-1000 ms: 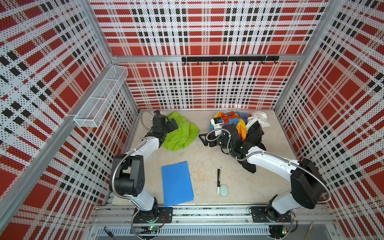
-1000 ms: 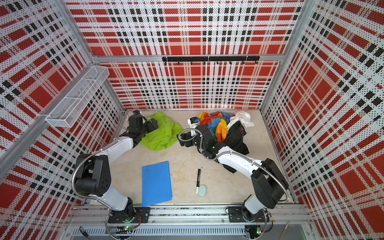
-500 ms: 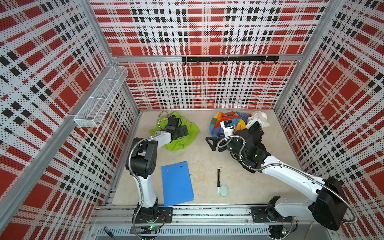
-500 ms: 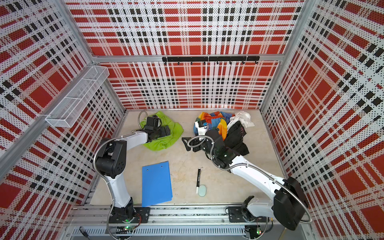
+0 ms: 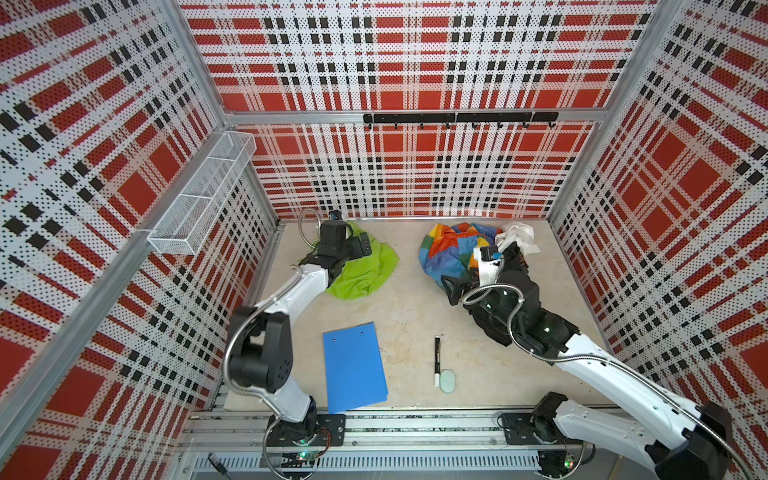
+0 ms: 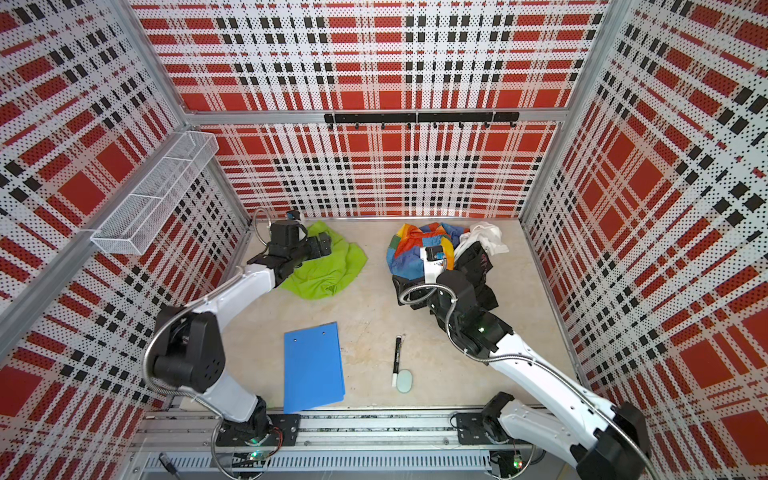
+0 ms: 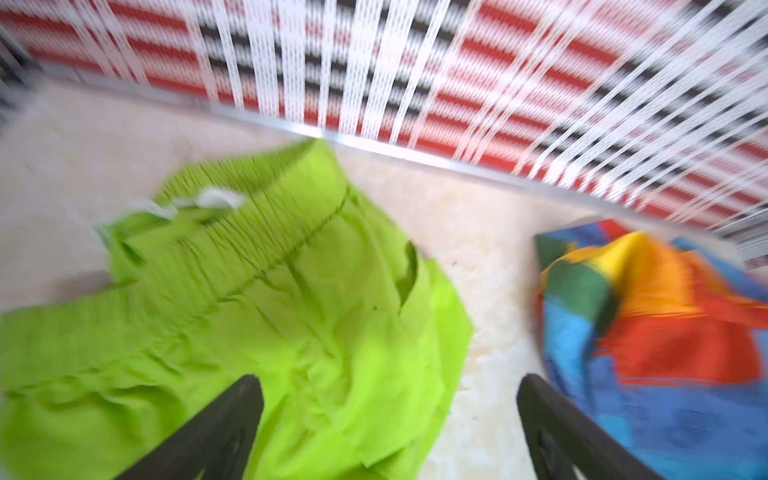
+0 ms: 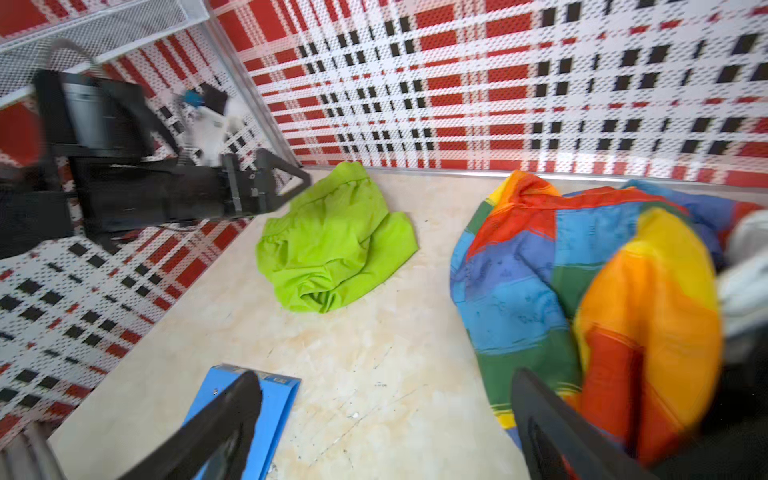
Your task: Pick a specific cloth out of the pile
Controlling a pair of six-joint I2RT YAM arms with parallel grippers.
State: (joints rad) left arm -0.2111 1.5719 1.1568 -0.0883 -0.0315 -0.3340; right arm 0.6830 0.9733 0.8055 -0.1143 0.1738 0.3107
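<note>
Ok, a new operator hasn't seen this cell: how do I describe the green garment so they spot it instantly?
On the beige tabletop, look to the far left corner. The lime-green cloth lies crumpled there alone, apart from the pile at far right. It is solid green with a gathered waistband, unlike the pile's rainbow, black and white pieces.

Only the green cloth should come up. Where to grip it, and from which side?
Probably the bunched fold at the near end of the green cloth, from straight above: the fabric lies limp on the table, and that ridge gives the jaws something to straddle.
</note>
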